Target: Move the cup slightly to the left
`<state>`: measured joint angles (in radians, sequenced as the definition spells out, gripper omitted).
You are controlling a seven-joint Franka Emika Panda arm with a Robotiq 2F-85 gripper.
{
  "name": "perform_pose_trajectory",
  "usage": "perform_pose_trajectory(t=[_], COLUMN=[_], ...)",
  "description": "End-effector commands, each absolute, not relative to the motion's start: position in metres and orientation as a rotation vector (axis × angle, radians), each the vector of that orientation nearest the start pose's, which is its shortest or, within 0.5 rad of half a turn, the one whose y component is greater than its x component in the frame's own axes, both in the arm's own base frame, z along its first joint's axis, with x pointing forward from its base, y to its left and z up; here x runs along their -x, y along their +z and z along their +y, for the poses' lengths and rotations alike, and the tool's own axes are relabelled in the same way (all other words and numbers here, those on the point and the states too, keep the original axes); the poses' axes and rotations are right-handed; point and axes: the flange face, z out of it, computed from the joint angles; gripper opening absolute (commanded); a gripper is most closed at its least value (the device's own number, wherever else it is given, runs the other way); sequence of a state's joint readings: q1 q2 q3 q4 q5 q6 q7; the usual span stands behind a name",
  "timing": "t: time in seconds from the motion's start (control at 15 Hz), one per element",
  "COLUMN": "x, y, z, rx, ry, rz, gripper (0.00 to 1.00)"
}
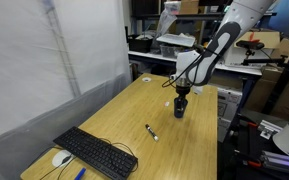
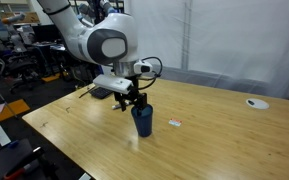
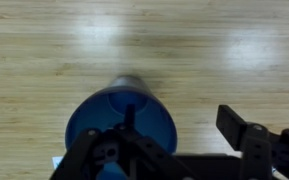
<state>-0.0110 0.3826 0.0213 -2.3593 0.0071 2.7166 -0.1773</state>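
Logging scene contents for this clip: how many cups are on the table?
1. The blue cup stands on the wooden table, directly below the tool, away from the keyboard. No other cup shows in any view.

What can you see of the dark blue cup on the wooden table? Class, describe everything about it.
The cup is small, dark blue and cylindrical, seemingly plastic. It stands upright on the wooden table, open mouth up. The wrist view shows a blue inside, contents unclear. The gripper straddles its rim, fingers apart. Whether they touch the rim cannot be told. A marker pen lies apart from it.
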Motion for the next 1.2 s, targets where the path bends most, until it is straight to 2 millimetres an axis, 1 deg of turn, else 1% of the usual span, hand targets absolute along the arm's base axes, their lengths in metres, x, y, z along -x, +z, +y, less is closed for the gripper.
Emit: perform_pose_trajectory(t=[0.0,0.13,0.2,0.27,0.33,0.4,0.47,0.53,0.6,0.67,0.73,1.0,1.13], x=[-0.5104,-0.5107,-0.5107,-0.5107,-0.5109,-0.5109,-0.5110,-0.5112,-0.5114,-0.5116,-0.5119,-0.5137,-0.5147], y=[0.1650,0.1650,0.1647,0.1643,0.1641,0.1638,0.1636,0.1637,0.1640,0.1647,0.1654,0.1677,0.1689], z=[0.0023,0.0005,-0.0005,-0.0018,-0.0029,-0.0039,-0.0050,-0.0057,-0.0062,-0.0062,-0.0060,-0.0053,-0.0049], rx=[3.109,3.111,3.113,3.114,3.115,3.116,3.120,3.121,3.123,3.125,3.126,3.132,3.134], ry=[-0.005,-0.008,-0.009,-0.010,-0.010,-0.012,-0.014,-0.016,-0.019,-0.022,-0.026,-0.047,-0.057], rz=[-0.279,-0.271,-0.270,-0.264,-0.257,-0.257,-0.254,-0.252,-0.251,-0.251,-0.252,-0.260,-0.264], gripper=[0.98,1.00,0.75,0.75,0.73,0.67,0.58,0.53,0.45,0.39,0.31,0.04,0.00])
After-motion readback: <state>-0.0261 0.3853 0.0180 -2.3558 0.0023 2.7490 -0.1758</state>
